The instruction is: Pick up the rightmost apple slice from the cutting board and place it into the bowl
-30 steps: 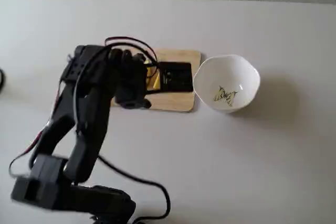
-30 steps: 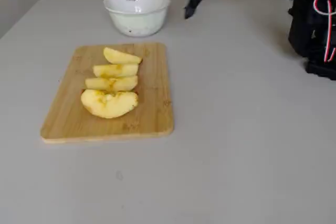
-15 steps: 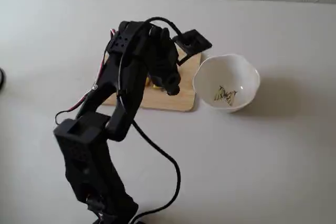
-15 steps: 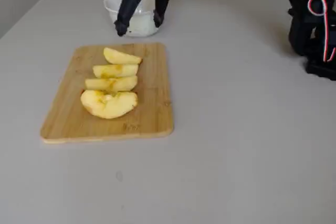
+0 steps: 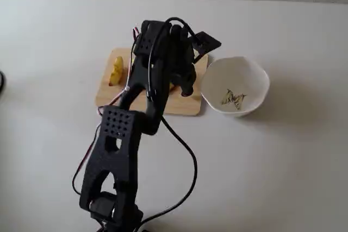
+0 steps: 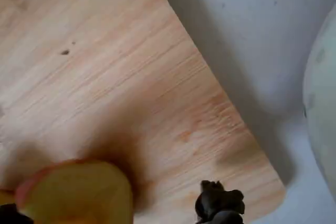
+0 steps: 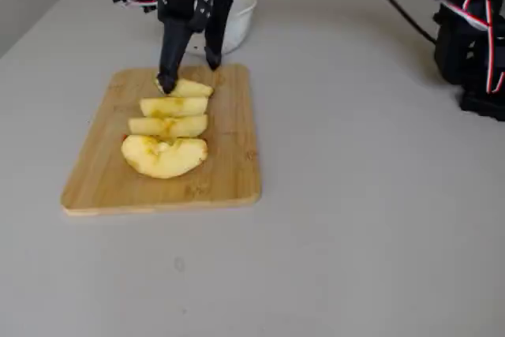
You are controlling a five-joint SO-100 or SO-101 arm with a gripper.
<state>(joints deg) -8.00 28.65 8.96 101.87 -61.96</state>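
The light wooden cutting board [image 7: 229, 155] holds several yellow apple wedges in a row. The apple slice [image 7: 193, 87] with the red skin edge lies at the far end, nearest the bowl. It fills the lower left of the wrist view [image 6: 79, 192]. My gripper [image 7: 188, 72] is open and low over this slice. One fingertip [image 7: 165, 82] is at the slice's end, and the other fingertip [image 6: 218, 208] stands apart from it over bare board. The white wavy-rimmed bowl [image 5: 235, 85] with the butterfly mark stands just beyond the board and is empty. In a fixed view [image 5: 179, 86] the arm hides the slice.
The other wedges [image 7: 164, 154] lie on the board nearer one fixed camera; one also shows in the other fixed view [image 5: 116, 71]. The board's edge [image 6: 231, 124] and the bowl's wall [image 6: 323, 119] are close together. Another arm's base [image 7: 473, 45] stands at the table's right.
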